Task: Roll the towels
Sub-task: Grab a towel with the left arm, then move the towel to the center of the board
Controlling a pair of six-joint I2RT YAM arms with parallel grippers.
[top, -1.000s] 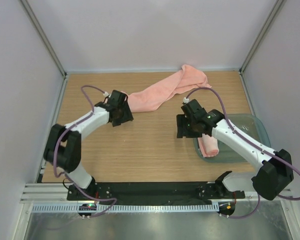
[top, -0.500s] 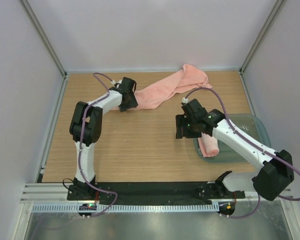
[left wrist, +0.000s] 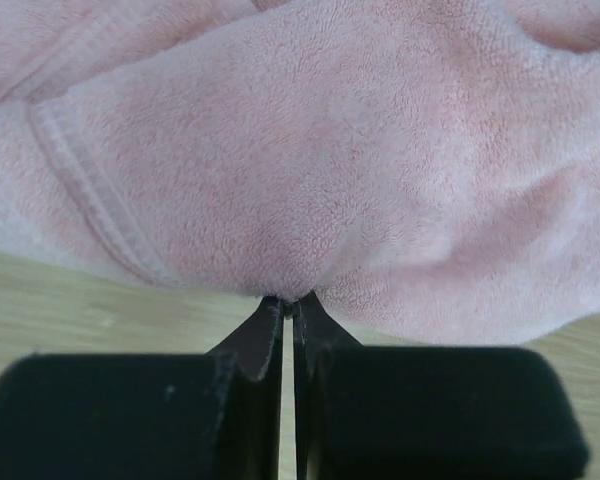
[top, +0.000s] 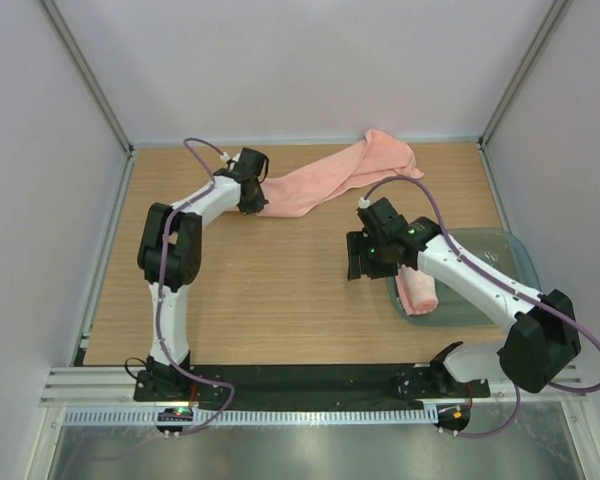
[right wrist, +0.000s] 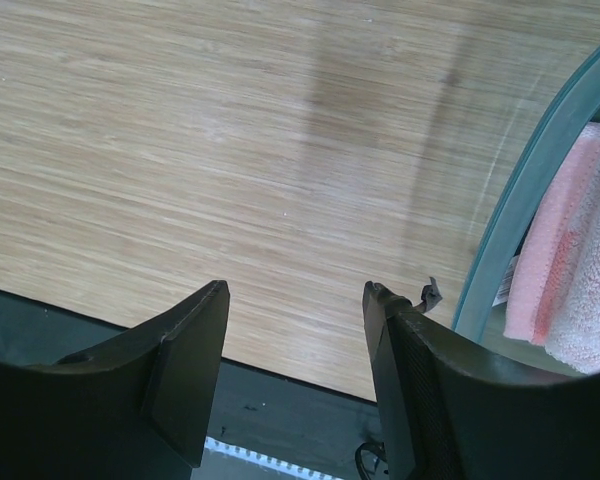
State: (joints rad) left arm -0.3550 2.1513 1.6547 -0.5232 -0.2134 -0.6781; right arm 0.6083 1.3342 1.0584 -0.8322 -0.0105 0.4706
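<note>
- left arm (top: 208, 200): white links, blk joints, purple cable (top: 202, 146).
- right arm (top: 470, 280): same colours w/ second purple cable (top: 405, 178).
- left gripper (left wrist: 288, 300) & right gripper (right wrist: 295, 300): blk wedge fingers.

We see the long pink towel (top: 330, 178) stretched slantwise near the table's (top: 280, 300) far edge, unrolled, its right end bunched toward the far right corner; the smaller pink towel (top: 417, 291) lies rolled inside the tray (top: 515, 255) by the right edge.
</note>
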